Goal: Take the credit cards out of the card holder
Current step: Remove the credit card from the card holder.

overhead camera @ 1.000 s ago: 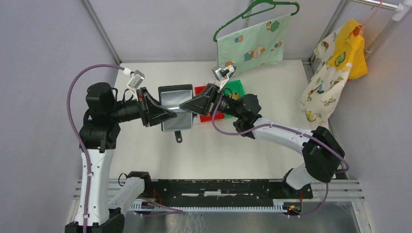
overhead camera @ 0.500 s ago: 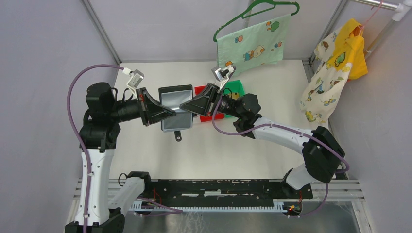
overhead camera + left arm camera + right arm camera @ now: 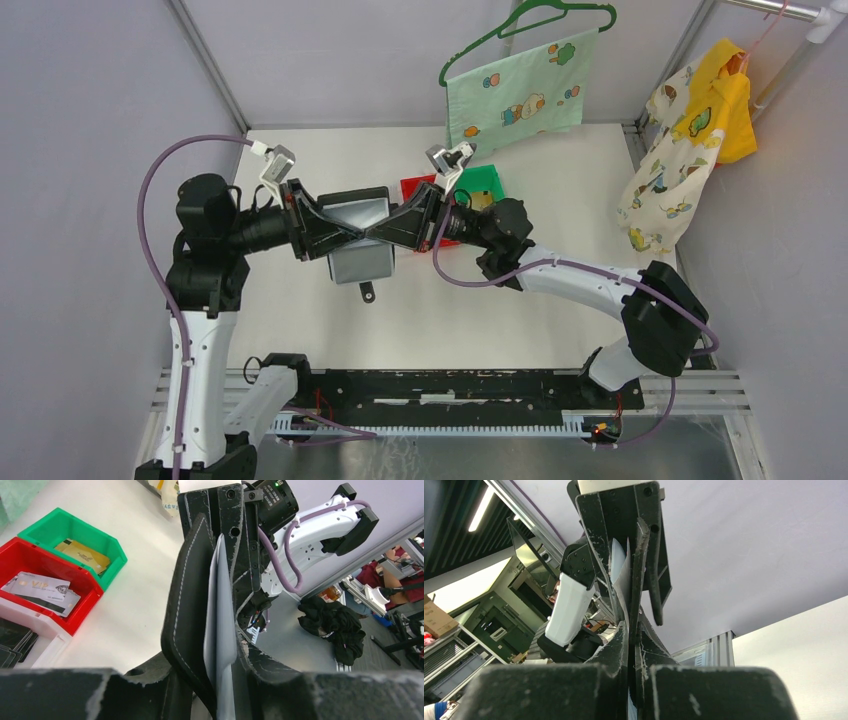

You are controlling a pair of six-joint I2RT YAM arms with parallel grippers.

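Right claw [image 3: 371, 233] clamps onto the card holder [image 3: 361, 265].

Top view: centre of card holder [image 3: 362, 265] is covered by both gripper tips; right gripper [image 3: 373, 233] hides most of red bin [image 3: 412, 186]. Left wrist view: clear bin [image 3: 42, 647] is cut off at left edge; print on tan-gold card [image 3: 82, 555] is too small to read. Left gripper [image 3: 360, 234]: grip on holder cannot be made out.

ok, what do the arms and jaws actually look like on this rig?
Left arm and right arm match: white link shells, bulky black joint housings. A purple cable runs outside each. The jaws are black and wedge-shaped, their edges scuffed whitish. A small grey camera sits on a white bracket at each wrist.
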